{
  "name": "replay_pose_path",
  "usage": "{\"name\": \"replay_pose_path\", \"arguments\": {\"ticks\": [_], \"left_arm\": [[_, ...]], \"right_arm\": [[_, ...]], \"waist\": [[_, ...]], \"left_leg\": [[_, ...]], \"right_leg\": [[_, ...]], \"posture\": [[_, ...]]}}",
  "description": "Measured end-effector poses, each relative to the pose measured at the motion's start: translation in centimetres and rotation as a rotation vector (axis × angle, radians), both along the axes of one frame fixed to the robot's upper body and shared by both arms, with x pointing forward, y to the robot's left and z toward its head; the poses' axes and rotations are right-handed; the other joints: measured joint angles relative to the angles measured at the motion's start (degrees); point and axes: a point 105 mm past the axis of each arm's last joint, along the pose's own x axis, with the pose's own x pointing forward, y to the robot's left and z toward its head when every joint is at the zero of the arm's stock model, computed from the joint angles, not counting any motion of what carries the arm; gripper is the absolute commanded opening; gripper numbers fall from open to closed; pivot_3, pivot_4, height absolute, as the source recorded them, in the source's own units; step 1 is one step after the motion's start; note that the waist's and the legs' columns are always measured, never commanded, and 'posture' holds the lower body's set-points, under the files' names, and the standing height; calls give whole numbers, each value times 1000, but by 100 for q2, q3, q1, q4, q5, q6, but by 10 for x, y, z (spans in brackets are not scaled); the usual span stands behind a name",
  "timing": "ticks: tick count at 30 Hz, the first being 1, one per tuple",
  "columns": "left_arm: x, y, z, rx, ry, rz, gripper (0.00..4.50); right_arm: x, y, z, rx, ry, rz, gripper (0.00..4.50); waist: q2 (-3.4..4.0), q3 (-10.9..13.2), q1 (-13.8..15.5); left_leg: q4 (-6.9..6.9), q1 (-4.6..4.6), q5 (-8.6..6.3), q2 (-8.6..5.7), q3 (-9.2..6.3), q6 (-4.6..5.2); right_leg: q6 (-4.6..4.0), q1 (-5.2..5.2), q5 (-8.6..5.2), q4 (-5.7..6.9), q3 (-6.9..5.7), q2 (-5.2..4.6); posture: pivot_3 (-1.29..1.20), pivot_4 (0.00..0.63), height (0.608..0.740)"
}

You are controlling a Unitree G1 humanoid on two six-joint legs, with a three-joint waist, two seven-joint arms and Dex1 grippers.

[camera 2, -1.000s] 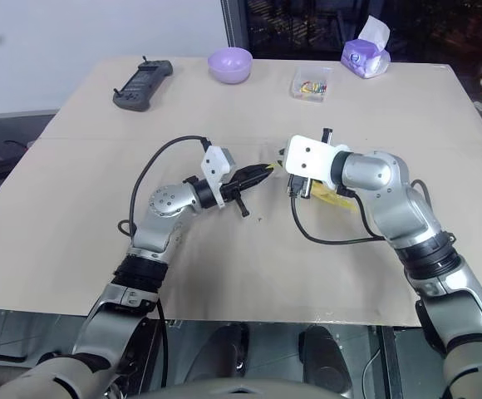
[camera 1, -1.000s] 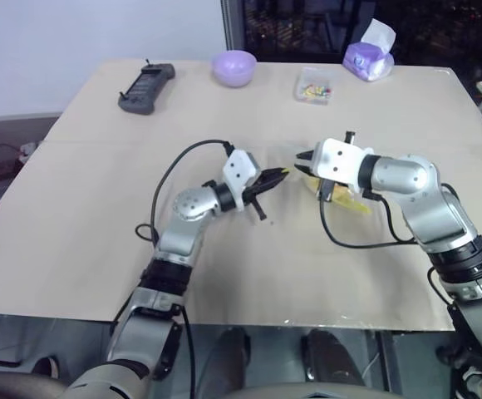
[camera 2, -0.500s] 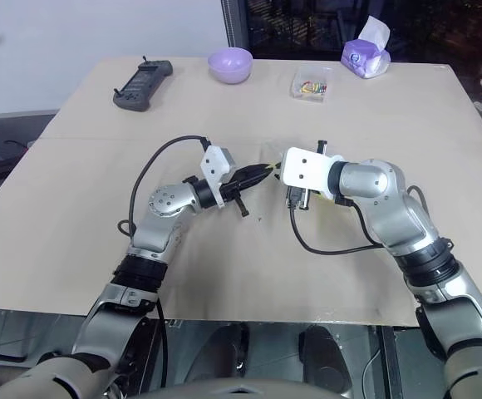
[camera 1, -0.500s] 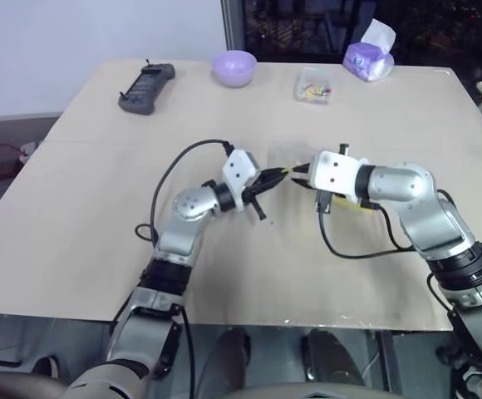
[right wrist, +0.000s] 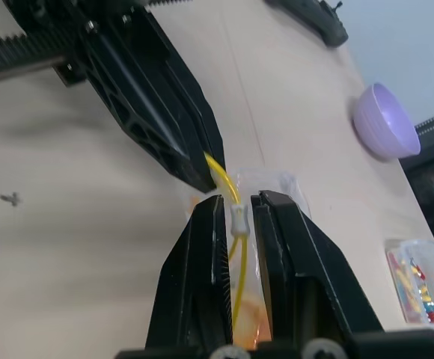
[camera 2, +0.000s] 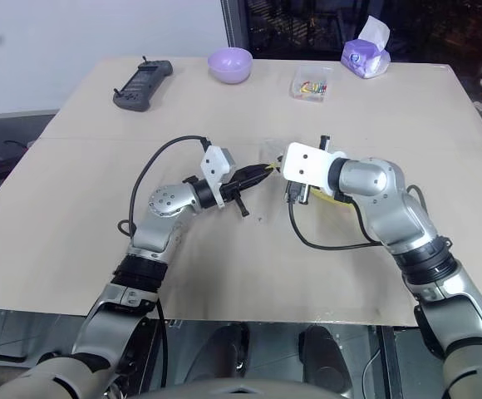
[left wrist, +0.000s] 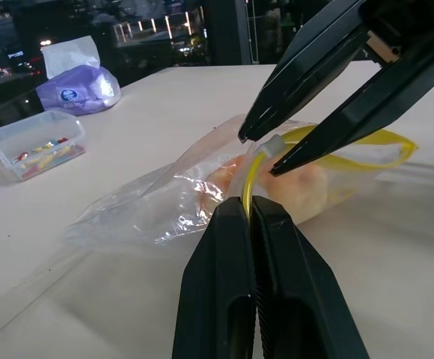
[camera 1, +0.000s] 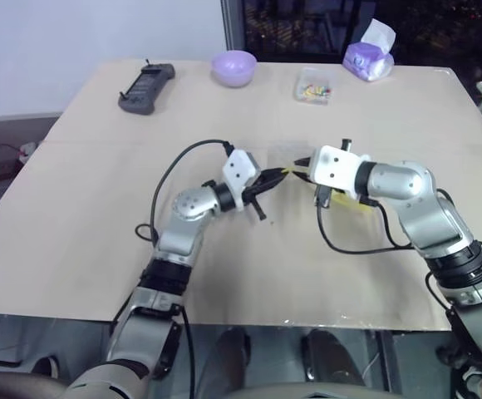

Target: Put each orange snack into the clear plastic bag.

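Two grippers meet over the middle of the surface (camera 1: pixel 91 208), both on the bag's (left wrist: pixel 164 202) yellow zip strip (left wrist: pixel 337 146). I see my left gripper (left wrist: pixel 251 213) with its jaws together, clamped on the strip where it curves down at the bag's mouth. My right gripper (right wrist: pixel 238 209) has its jaws close around the small pale slider (right wrist: pixel 239 218) on the same strip, just beside the left one's tips. The bag lies on the surface between the two arms, and a snack (left wrist: pixel 295 183) sits inside it, orange through the plastic. Along the far edge stand a lilac bowl (camera 1: pixel 234 66), a clear box (camera 1: pixel 313 86), a tissue pack (camera 1: pixel 368 56) and a black remote (camera 1: pixel 146 86).
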Motion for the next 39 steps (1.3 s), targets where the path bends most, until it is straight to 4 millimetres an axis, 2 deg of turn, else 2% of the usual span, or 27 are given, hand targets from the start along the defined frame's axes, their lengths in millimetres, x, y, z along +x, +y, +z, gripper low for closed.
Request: {"name": "replay_pose_path", "arguments": {"ticks": [19, 21, 22, 39], "left_arm": [[0, 0, 0, 0, 0, -1, 0], [0, 0, 0, 1, 0, -1, 0], [0, 0, 0, 0, 0, -1, 0], [3, 0, 2, 9, -21, 12, 0]], "right_arm": [[1, 1, -1, 10, 5, -1, 651], [1, 1, -1, 11, 6, 1, 78], [0, 2, -1, 11, 7, 1, 35], [0, -2, -2, -4, 3, -5, 35]], "waist": [[0, 0, 0], [0, 0, 0], [0, 0, 0], [0, 0, 2]], "left_leg": [[0, 0, 0, 0, 0, 0], [0, 0, 0, 0, 0, 0], [0, 0, 0, 0, 0, 0], [0, 0, 0, 0, 0, 0]], "right_leg": [[0, 0, 0, 0, 0, 0], [0, 0, 0, 0, 0, 0], [0, 0, 0, 0, 0, 0], [0, 0, 0, 0, 0, 0]], "posture": [[0, 150, 740], [0, 150, 740], [0, 150, 740], [0, 150, 740]]}}
